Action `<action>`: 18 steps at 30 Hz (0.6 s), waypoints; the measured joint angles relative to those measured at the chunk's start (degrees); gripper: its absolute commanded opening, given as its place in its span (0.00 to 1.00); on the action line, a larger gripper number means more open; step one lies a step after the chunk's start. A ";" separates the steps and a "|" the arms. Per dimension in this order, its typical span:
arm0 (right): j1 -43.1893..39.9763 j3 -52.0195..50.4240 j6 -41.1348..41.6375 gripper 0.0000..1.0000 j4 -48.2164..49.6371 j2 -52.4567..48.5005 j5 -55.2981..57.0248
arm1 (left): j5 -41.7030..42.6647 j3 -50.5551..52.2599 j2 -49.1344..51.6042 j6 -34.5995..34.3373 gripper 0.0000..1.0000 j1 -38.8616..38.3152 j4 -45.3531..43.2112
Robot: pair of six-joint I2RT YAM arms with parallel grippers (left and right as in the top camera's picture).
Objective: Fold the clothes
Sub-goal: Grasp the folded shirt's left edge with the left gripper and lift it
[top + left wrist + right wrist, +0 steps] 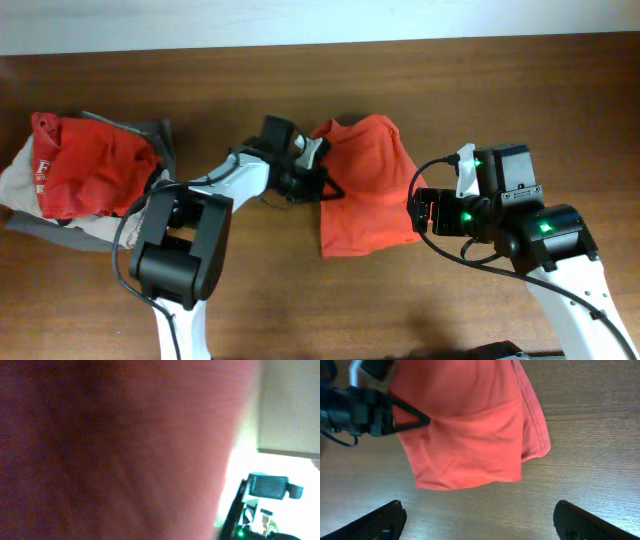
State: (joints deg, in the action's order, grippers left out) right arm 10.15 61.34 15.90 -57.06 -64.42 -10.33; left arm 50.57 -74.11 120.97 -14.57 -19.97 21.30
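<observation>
The orange-red T-shirt (365,185) lies bunched in a rough folded shape at the table's middle; its print is hidden. It also shows in the right wrist view (470,435). My left gripper (312,182) is at the shirt's left edge and shut on the cloth; its black finger shows in the right wrist view (410,414). Blurred orange cloth (125,450) fills the left wrist view and hides the fingers. My right gripper (480,522) is open and empty, just off the shirt's right edge, above bare wood; it also shows in the overhead view (425,210).
A pile of other clothes (90,170), red, grey and beige, lies at the table's left end. The wooden table (400,300) runs to a pale wall at the back. Part of the right arm shows in the left wrist view.
</observation>
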 measured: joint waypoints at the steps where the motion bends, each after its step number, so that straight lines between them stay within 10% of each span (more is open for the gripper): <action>1: 0.00 0.00 0.02 0.99 -0.02 0.00 0.00 | 0.96 0.09 -0.48 0.26 0.01 0.57 -0.90; 18: 0.00 0.00 0.04 0.99 -0.20 0.00 0.04 | 3.87 0.11 -20.35 0.87 0.00 22.34 -5.99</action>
State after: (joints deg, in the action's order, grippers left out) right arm 10.15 61.34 15.94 -57.25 -64.42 -10.28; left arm 54.43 -74.00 100.62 -13.69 2.37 15.31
